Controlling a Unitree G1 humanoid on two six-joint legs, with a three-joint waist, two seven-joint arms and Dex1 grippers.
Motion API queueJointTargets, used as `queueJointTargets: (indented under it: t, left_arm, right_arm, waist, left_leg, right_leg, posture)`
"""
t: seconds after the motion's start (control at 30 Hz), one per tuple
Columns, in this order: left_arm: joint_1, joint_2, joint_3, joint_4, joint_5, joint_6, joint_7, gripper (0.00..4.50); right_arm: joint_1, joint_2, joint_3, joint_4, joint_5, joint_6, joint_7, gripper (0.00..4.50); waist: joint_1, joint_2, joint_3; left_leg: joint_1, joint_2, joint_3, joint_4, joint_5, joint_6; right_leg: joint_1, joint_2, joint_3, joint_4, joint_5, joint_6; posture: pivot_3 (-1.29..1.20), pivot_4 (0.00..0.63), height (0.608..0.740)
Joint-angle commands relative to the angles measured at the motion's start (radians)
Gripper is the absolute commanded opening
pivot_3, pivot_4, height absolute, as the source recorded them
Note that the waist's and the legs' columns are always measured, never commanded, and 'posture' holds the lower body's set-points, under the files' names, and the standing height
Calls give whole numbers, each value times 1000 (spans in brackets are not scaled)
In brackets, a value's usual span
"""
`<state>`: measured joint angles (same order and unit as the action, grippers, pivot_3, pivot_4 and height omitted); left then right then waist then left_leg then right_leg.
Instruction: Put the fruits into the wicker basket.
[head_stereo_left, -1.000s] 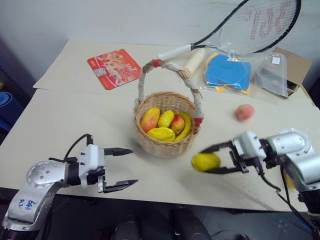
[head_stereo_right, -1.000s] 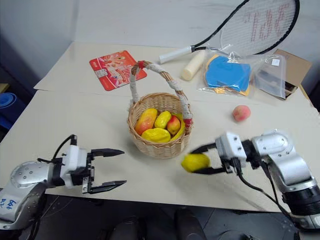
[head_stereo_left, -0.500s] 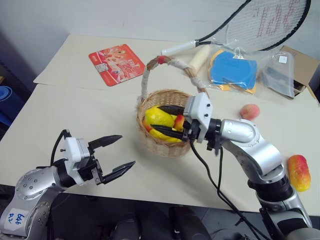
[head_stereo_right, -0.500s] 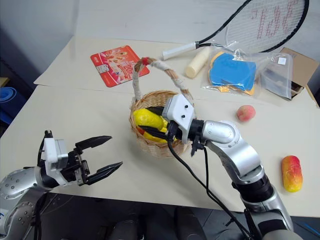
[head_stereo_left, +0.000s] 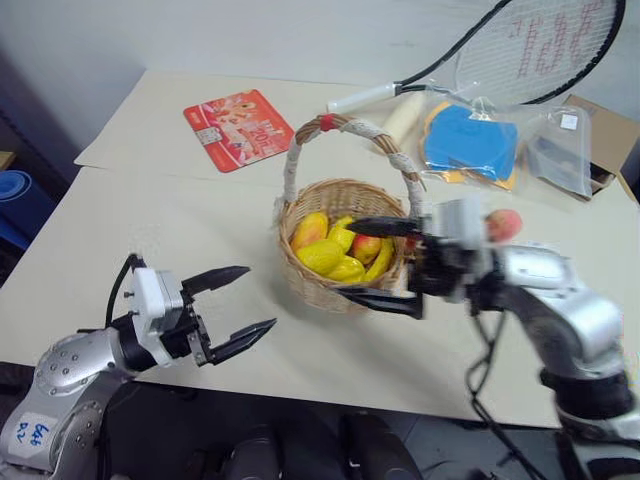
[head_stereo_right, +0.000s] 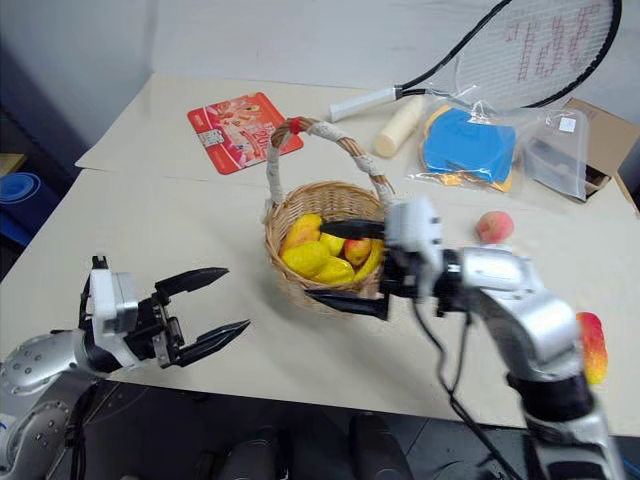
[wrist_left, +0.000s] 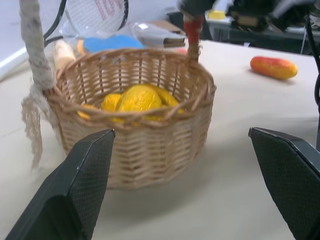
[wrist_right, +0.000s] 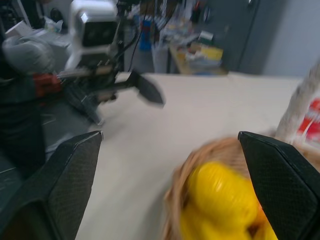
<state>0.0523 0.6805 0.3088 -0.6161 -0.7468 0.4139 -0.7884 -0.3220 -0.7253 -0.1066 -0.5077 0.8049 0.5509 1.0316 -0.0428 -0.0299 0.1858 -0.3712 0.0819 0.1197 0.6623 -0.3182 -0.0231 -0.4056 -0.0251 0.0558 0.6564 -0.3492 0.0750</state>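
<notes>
Your right tool (head_stereo_left: 378, 262) gapes wide and empty at the basket (head_stereo_left: 345, 250), which sits mid-surface (head_stereo_left: 150, 220) holding several fruits (head_stereo_left: 335, 258), while a peach (head_stereo_left: 506, 224) and a mango (head_stereo_right: 592, 347) lie outside it to the right, and your left tool (head_stereo_left: 238, 310) hangs open, holding nothing

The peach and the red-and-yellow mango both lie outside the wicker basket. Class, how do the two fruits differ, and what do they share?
Shape: the peach is round; the mango is oblong.
Colour: the peach is pink all over; the mango runs red to yellow.
Place: the peach lies farther back, nearer the bagged blue item; the mango lies nearer the table's front edge.
Shared: both rest on the table, outside the wicker basket.
</notes>
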Motion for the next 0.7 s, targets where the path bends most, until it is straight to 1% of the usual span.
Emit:
queueJointTargets:
  t: [0.03,0.1,0.2,0.23,0.27,0.33,0.43,0.57,0.67,0.7]
  left_arm:
    - [-76,58,15,-45,-112,75,-2,4500]
    - [-115,94,3,-35,-118,95,-19,4500]
    - [-199,117,-13,19,-108,103,-30,4500]
    - [-218,121,-18,34,-101,105,-37,4500]
    - [-231,130,-23,50,-92,104,-53,4500]
    - [-233,156,-18,82,-92,118,-85,4500]
    - [-214,182,-3,116,-88,124,-118,4500]
    - [-238,207,-10,169,-60,113,-160,4500]
    - [-270,211,-12,181,-62,114,-173,4500]
    - [-276,208,-9,180,-65,115,-172,4500]
  right_arm:
    - [131,-32,-174,-24,71,-22,36,4467]
    - [201,-47,-243,-1,38,-43,18,4467]
    - [336,-35,-351,116,-90,-186,37,4467]
    - [371,-16,-381,157,-119,-238,36,4467]
    - [415,12,-413,208,-165,-336,44,4467]
    - [518,63,-475,274,-239,-474,39,4467]
    - [614,136,-525,313,-282,-590,2,4467]
    - [659,201,-541,386,-311,-669,-62,4467]
    - [636,213,-527,427,-321,-694,-100,4467]
    - [601,208,-512,429,-318,-672,-128,4467]
  waist:
    - [2,0,0]
    - [-4,1,0]
    - [-10,0,0]
    - [-10,0,0]
    - [-9,0,0]
    - [-9,0,0]
    - [-14,2,1]
    - [-19,2,1]
    - [-18,2,1]
    - [-19,2,1]
  left_leg:
    - [0,0,0,0,0,0]
    - [1,-1,1,0,0,0]
    - [3,-1,2,0,1,-1]
    - [3,-1,1,0,2,-3]
    - [3,-2,1,0,3,-5]
    - [3,-4,1,0,3,-5]
    - [4,-2,2,-1,4,-6]
    - [7,-1,4,-1,5,-8]
    - [17,-1,4,-2,4,-8]
    - [18,-2,4,-4,4,-8]
  right_leg:
    - [1,0,0,0,0,0]
    - [1,0,1,0,0,0]
    - [2,1,2,0,1,1]
    - [3,2,1,-1,1,1]
    - [4,2,1,-1,1,1]
    - [4,3,2,-2,1,1]
    - [4,4,2,-3,0,1]
    - [5,4,4,-1,1,2]
    - [14,3,4,-1,1,1]
    - [15,3,4,-2,0,1]
  posture:
    - [0,150,740]
    - [0,150,740]
    - [0,150,740]
    - [0,150,740]
    - [0,150,740]
    - [0,150,740]
    - [0,150,740]
    - [0,150,740]
    - [0,150,740]
    - [0,150,740]
